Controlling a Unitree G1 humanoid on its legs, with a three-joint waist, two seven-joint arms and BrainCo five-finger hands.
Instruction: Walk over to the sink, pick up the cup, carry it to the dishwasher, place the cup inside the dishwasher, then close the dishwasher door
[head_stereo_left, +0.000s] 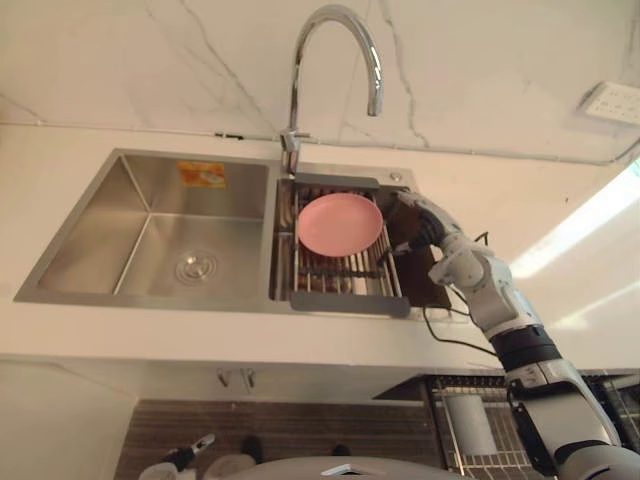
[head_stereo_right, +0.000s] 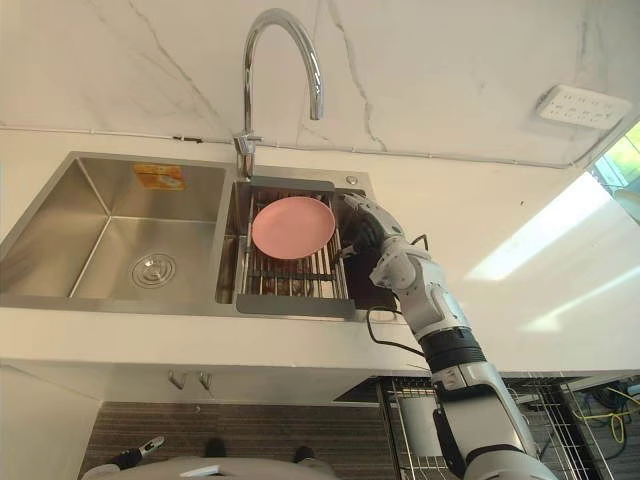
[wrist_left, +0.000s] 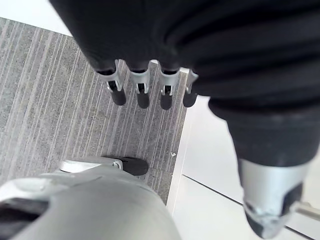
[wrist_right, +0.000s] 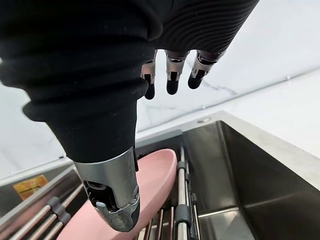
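Right robot hand (head_stereo_left: 418, 222) released, fingers straight, over sink's (head_stereo_left: 150, 215) right basin just beside plate (head_stereo_left: 340, 224) on rack (head_stereo_left: 340, 278) — left robot hand (wrist_left: 165, 45) relaxed, low by floor (wrist_left: 50, 100), farther — cup's place: cannot tell.

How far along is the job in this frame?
Done: the robot stands at the sink. In hand: nothing. The open right hand is at the edge of a pink plate on the drain rack, and the left hand hangs open above the floor. Left: the grasp, the carry to the dishwasher, loading, closing the door.
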